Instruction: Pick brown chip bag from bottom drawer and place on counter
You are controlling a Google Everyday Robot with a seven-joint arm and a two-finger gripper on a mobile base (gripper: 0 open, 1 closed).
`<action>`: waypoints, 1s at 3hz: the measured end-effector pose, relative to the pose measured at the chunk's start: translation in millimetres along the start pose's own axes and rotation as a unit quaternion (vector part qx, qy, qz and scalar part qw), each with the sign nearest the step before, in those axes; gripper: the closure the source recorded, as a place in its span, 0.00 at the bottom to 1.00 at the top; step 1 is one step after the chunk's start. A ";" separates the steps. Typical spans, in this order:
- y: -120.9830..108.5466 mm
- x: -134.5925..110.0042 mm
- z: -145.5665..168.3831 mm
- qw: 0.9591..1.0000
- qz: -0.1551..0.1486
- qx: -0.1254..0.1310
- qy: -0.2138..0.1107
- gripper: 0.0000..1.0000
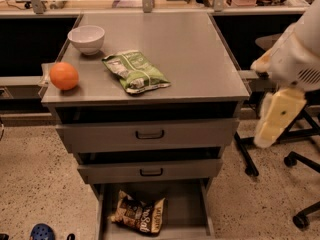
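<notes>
The brown chip bag (139,215) lies crinkled in the open bottom drawer (187,209), left of its middle, white lettering up. The counter (200,54) is the flat grey cabinet top above it. My gripper (276,118), a cream-coloured piece hanging from the white arm (300,54), is at the right of the cabinet, about level with the top drawer. It is off the cabinet's right edge, well above and right of the bag, and it holds nothing that I can see.
On the counter are a green-and-white chip bag (136,72), an orange (63,76) at the left edge and a white bowl (86,38) behind it. The two upper drawers (150,134) stand slightly out. Chair legs with castors (300,219) are at the right. A blue shoe (42,231) lies on the floor.
</notes>
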State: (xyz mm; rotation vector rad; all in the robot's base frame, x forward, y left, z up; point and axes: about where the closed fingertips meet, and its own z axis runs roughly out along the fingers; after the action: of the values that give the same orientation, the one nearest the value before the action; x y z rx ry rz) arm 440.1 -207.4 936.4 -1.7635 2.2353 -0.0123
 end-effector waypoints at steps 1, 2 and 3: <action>31.0 7.4 103.6 0.995 -0.004 -0.078 -0.056 0.00; 75.0 14.6 180.4 0.989 -0.024 -0.123 -0.075 0.00; 92.2 19.6 194.8 0.988 -0.025 -0.138 -0.068 0.00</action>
State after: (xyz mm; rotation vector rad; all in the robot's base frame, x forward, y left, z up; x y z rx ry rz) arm 393.9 -169.4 728.4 -1.8917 2.1792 0.4131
